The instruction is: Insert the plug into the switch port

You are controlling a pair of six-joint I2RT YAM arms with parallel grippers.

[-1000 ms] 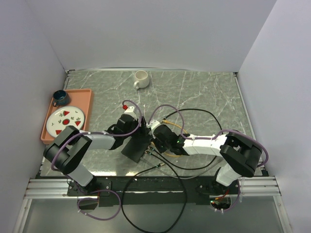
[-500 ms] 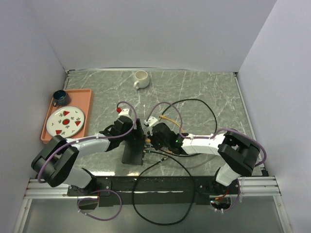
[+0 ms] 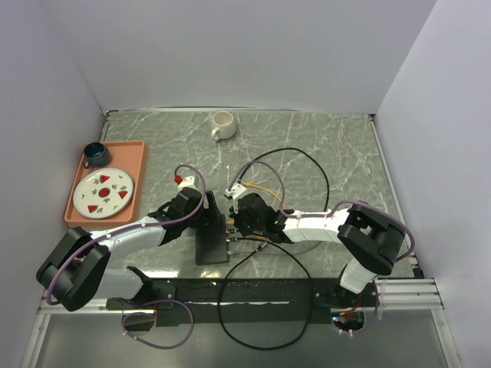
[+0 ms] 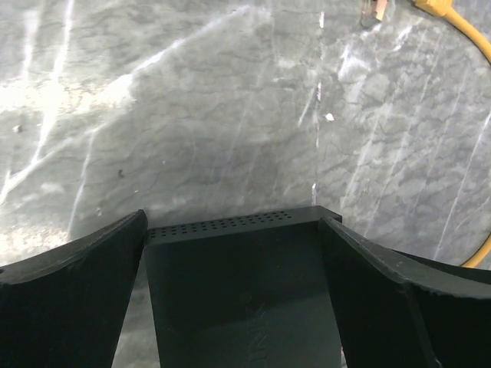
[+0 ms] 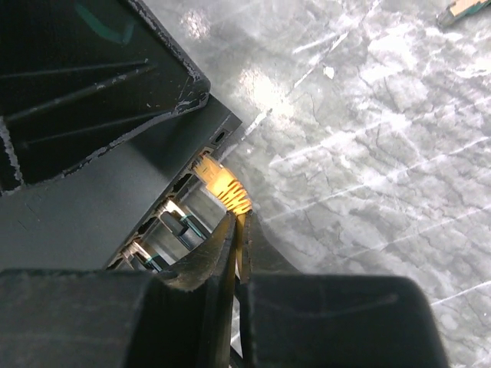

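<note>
Robot lab cell — white walls (image 3: 230, 54) boxing marbled table (image 3: 322, 153); aluminium rail (image 3: 422, 295) along near edge.

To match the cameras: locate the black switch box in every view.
Top external: black switch box, lower centre.
Left wrist: bottom centre.
Right wrist: left side.
Shared landmark: yellow cable, top right in left wrist; right wrist shows its plug.

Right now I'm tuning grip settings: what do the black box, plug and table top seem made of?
Black box: matte, plastic or painted metal; punched vent holes. Plug: seemingly translucent yellow plastic, catching light. Table top: glossy grey-green marble look, white veins; stone or laminate unclear.
</note>
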